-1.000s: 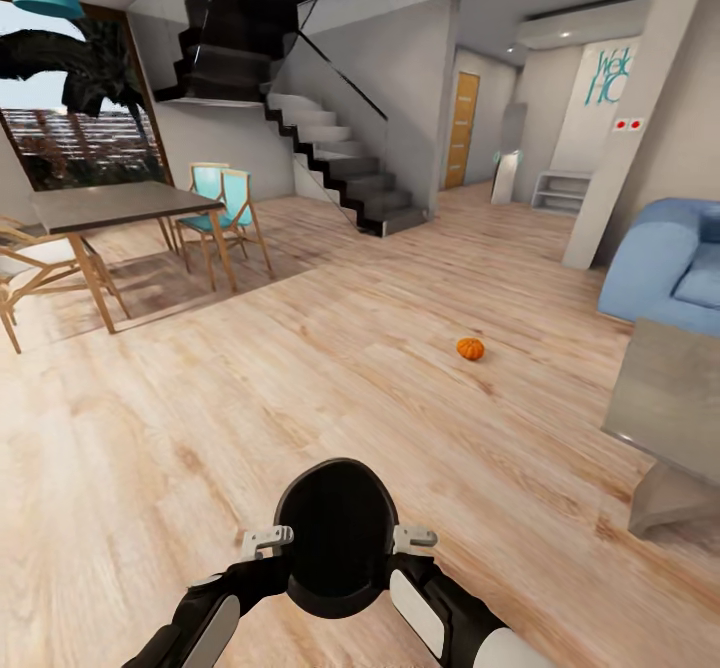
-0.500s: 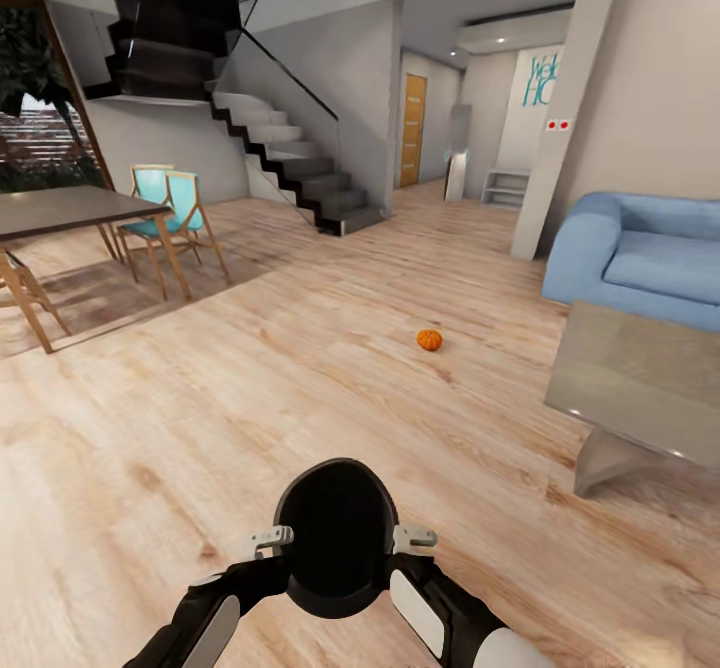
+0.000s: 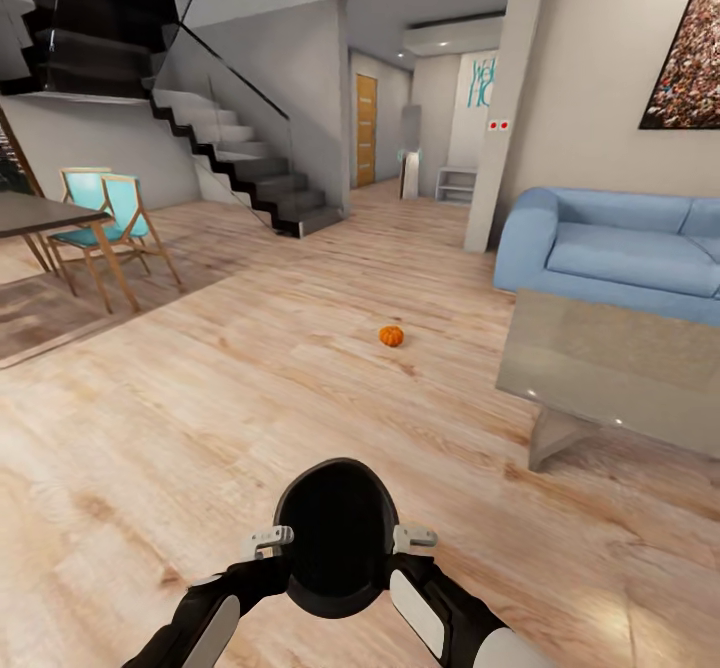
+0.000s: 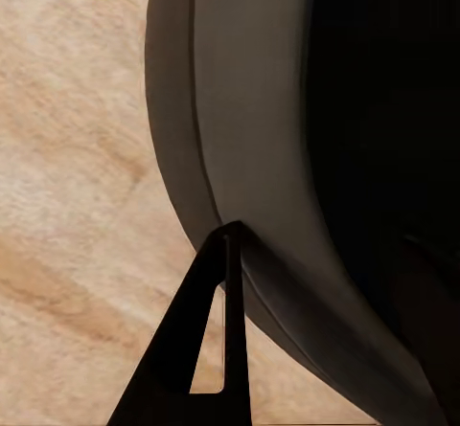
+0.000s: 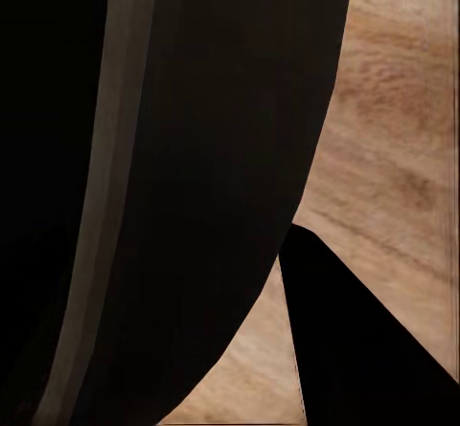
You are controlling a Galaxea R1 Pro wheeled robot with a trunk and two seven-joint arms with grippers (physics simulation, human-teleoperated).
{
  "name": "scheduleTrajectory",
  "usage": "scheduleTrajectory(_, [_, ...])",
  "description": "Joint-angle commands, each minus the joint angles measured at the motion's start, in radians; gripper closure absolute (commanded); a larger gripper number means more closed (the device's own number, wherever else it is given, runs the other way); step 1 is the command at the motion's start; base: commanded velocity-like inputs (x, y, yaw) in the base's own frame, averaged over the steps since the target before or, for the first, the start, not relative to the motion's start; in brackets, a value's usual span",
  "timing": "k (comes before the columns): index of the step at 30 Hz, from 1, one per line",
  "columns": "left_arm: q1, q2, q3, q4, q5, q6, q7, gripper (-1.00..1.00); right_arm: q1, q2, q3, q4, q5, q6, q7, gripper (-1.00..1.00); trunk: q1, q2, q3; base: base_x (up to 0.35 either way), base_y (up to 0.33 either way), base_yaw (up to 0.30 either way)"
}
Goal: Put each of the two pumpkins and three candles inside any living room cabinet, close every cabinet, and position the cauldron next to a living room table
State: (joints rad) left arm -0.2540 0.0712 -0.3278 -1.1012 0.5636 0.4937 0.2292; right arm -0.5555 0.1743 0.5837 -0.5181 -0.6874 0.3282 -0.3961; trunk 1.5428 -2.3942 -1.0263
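Both grippers, left (image 3: pixel 262 541) and right (image 3: pixel 416 537), clamp the cauldron (image 3: pixel 336 533) by its sides, carried above the floor (image 3: pixel 200 398). One pumpkin (image 3: pixel 391 335) lies mid-floor, off the table's (image 3: pixel 610 368) corner, uncollected; the cauldron is not yet placed.

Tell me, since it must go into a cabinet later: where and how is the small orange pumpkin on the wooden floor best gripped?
Probably from above, across the round belly of the small orange ribbed pumpkin: it sits alone on open wooden floor, so the sides look free.
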Motion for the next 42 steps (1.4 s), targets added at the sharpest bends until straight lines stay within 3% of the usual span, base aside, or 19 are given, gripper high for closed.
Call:
scheduleTrajectory(1, [-0.001,-0.006,-0.002,-0.005,0.072,-0.003,-0.008,1.0,-0.001,0.0,-0.007,-0.003,0.005,0.002,-0.007,1.0,0.0,-0.001,-0.001,-0.101,0.0,-0.279])
scheduleTrajectory(42, [-0.001,-0.005,-0.002,-0.005,0.072,-0.006,-0.008,1.0,-0.001,0.0,-0.007,-0.003,0.006,0.002,-0.007,1.0,0.0,-0.001,-0.001,-0.014,0.0,-0.279])
